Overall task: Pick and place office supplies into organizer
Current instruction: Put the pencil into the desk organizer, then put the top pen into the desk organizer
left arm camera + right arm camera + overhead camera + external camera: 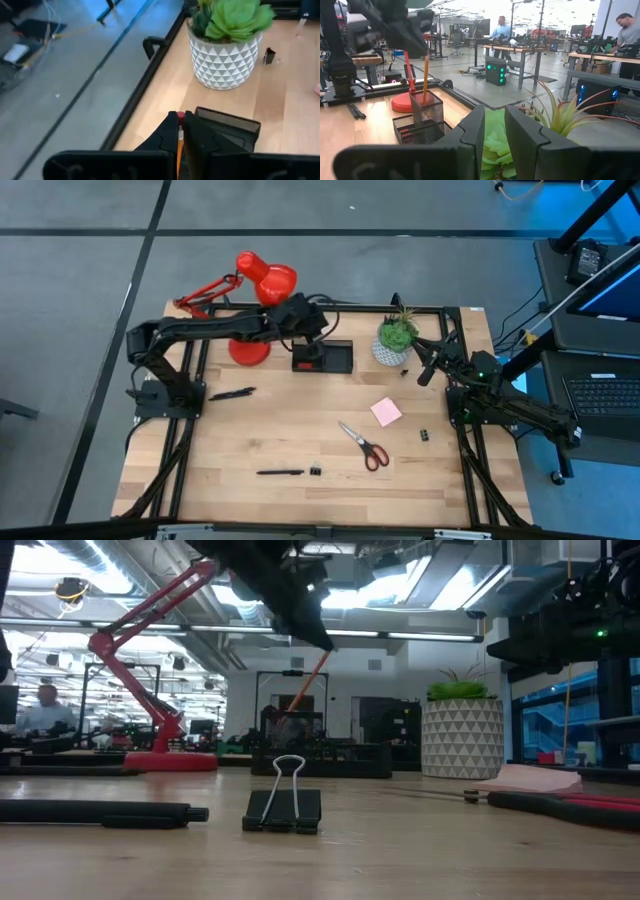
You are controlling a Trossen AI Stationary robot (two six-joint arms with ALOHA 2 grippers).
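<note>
Wooden surface (300, 440), scattered with supplies. At its far edge, black mesh organizer (324, 357) between red desk lamp (262, 280) and potted plant (397, 338). Above the organizer's taller cup, left pincer (312, 330) clenched on an orange pencil (425, 80), lower end inside the cup. Right pincer (427, 370) beside the plant, fingers slightly parted, holding nothing. Nearer: red-handled scissors (364, 444), pink sticky-note pad (386, 412), three black pens (280, 472), small binder clips (315, 472).
</note>
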